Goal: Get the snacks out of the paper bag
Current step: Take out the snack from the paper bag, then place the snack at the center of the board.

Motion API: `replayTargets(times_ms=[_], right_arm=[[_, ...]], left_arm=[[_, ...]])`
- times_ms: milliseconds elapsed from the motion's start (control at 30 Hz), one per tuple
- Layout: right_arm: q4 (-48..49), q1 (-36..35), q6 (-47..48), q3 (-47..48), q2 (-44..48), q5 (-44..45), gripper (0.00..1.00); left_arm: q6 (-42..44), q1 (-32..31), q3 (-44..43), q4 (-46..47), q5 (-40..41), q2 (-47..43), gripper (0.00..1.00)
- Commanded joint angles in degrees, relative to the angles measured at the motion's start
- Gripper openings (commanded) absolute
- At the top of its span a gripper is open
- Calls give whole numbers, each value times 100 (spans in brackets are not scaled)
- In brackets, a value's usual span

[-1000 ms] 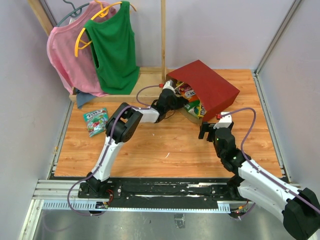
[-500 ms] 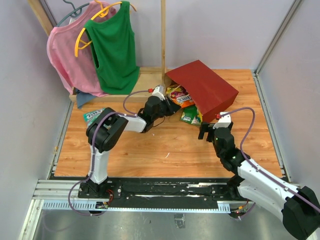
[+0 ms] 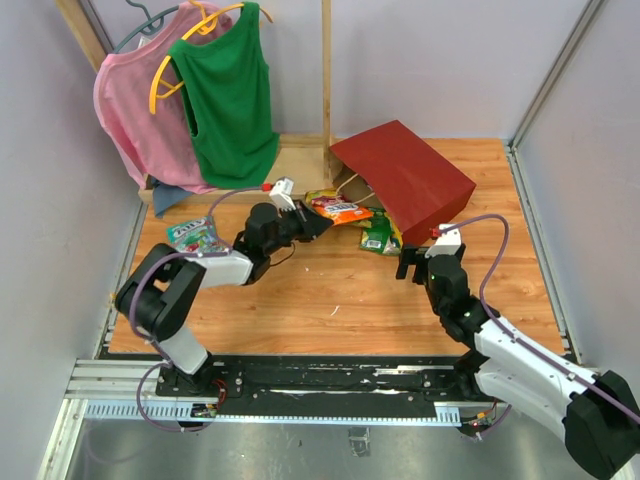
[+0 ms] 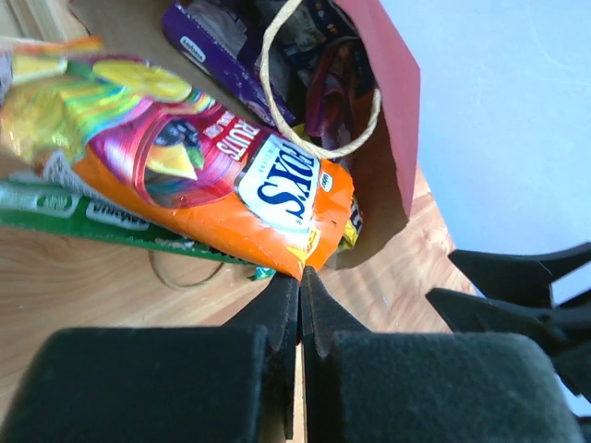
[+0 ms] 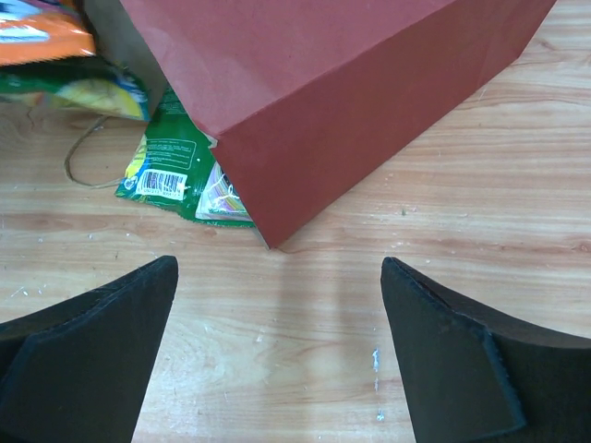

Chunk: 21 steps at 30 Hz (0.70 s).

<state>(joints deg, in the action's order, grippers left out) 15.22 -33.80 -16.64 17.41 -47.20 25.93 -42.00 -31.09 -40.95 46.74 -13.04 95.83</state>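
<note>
Jaws on the left gripper (image 4: 300,279) pinched the orange packet (image 4: 217,180) just outside the paper bag (image 3: 405,180), right gripper (image 5: 277,286) gaping empty beside it.

On your bench (image 3: 330,290) the paper bag (image 3: 410,180) lies on its side at the far right, mouth facing left. The Fox's packet (image 3: 338,209) sits just left of that mouth, its near corner in your left gripper (image 3: 322,224). A second packet (image 3: 378,233) pokes out under the bag's near edge, behind your right gripper (image 3: 418,260). A third packet (image 3: 192,240) lies well apart on the left.
</note>
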Motion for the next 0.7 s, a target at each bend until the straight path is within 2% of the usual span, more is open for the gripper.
replayTargets(times_ms=[0,167,300,500,667], right_arm=[[112,-66,-15,60,-69,18,93],[158,-68,-29,62,-134,20,93],[198,-70,-35,70,-223,20,93],[228,-67,-20,74,-263,19,93],[225,-66,-20,52,-196,17,93]], left_arm=[[343,291,382,279,-152,-803,1],[505,695,869,-174,-150,-1507,0],[770,771,1068,-691,-225,-1769,1],[601,771,1642,-573,-737,-1758,1],[377,771,2032,-463,-811,-1765,1]])
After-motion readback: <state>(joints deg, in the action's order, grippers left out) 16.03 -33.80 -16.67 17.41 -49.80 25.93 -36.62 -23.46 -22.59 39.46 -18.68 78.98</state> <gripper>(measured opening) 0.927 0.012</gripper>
